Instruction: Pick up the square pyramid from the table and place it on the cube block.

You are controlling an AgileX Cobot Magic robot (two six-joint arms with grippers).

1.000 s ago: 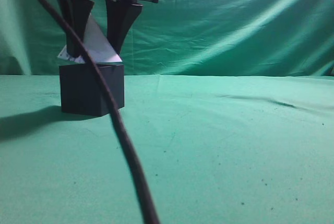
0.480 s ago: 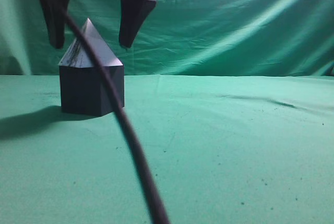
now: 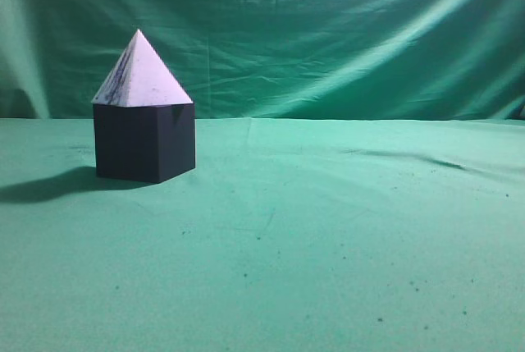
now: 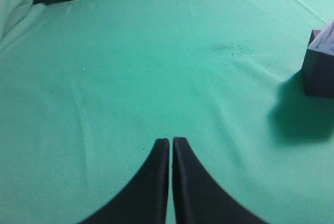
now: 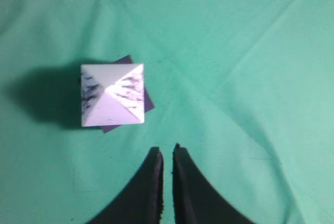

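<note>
You see the square pyramid sitting upright on the cube block, slightly twisted against it, so placing looks finished; both the left gripper and right gripper, fingers nearly pressed together, need only stay clear of the cube.

The tabletop is a flat surface covered in green cloth, with shallow wrinkles and small dark specks scattered across it. The cube block, dark and matte, stands directly on the cloth at the left of the exterior view and casts a shadow to its left. Seen from above in the right wrist view, the cloth shows long diagonal creases beside the block.
</note>
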